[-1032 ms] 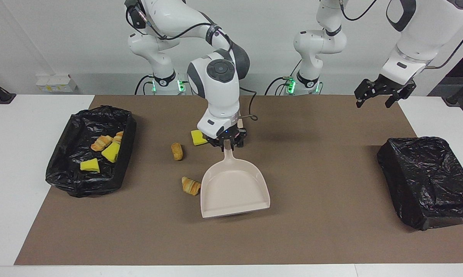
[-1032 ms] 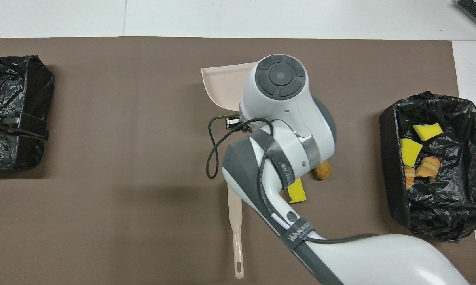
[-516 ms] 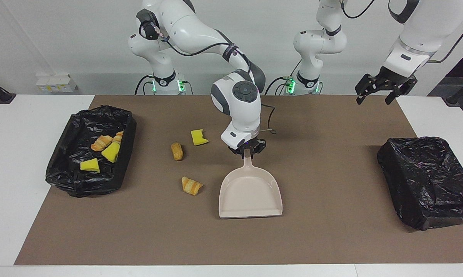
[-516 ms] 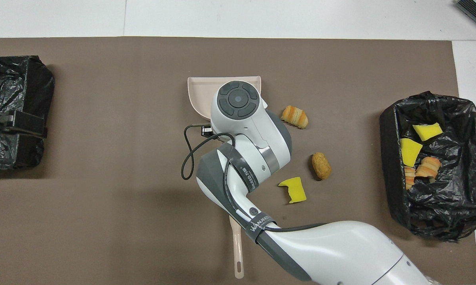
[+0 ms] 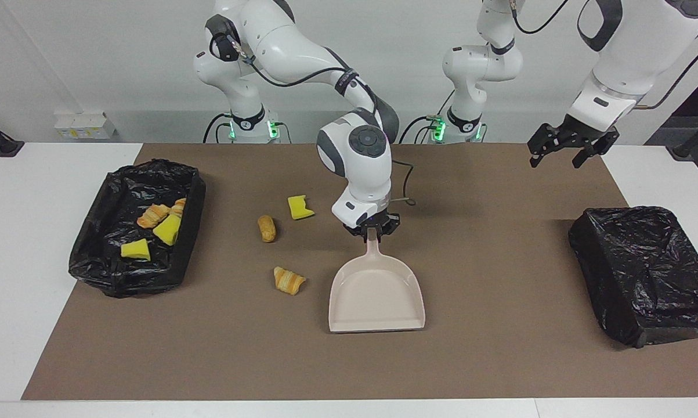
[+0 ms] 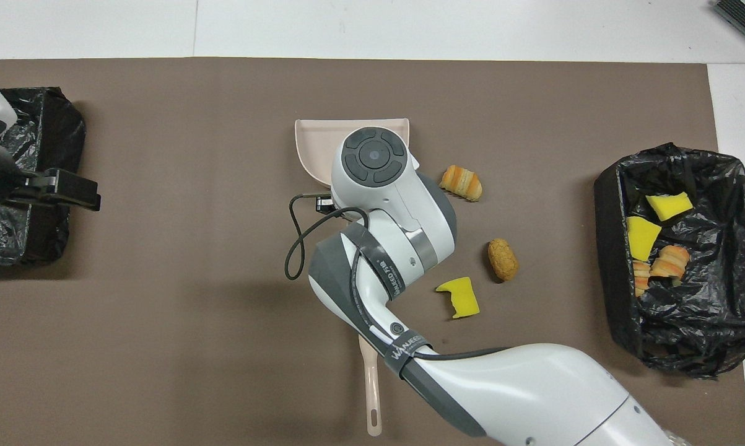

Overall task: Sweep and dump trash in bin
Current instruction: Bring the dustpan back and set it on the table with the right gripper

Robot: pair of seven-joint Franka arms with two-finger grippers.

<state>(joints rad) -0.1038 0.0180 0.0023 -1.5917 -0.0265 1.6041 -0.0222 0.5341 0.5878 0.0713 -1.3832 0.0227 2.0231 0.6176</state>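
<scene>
The right gripper [image 5: 372,230] is clamped on the handle of the pink dustpan [image 5: 376,296], which is held tilted down to the brown mat [image 5: 488,348] with its wide mouth pointing away from the robots. Three pieces of trash lie loose on the mat toward the right arm's end of the table: a yellow sponge chunk [image 5: 299,207], a tan bread bit [image 5: 266,227] and a croissant-like bit [image 5: 288,280], the last near the dustpan's side. The black-lined bin [image 5: 137,229] at that end holds what look like two yellow chunks and two croissant bits. The left gripper [image 5: 564,152] hangs with fingers spread wide, holding nothing, over the mat near a second black bin [image 5: 644,273].
</scene>
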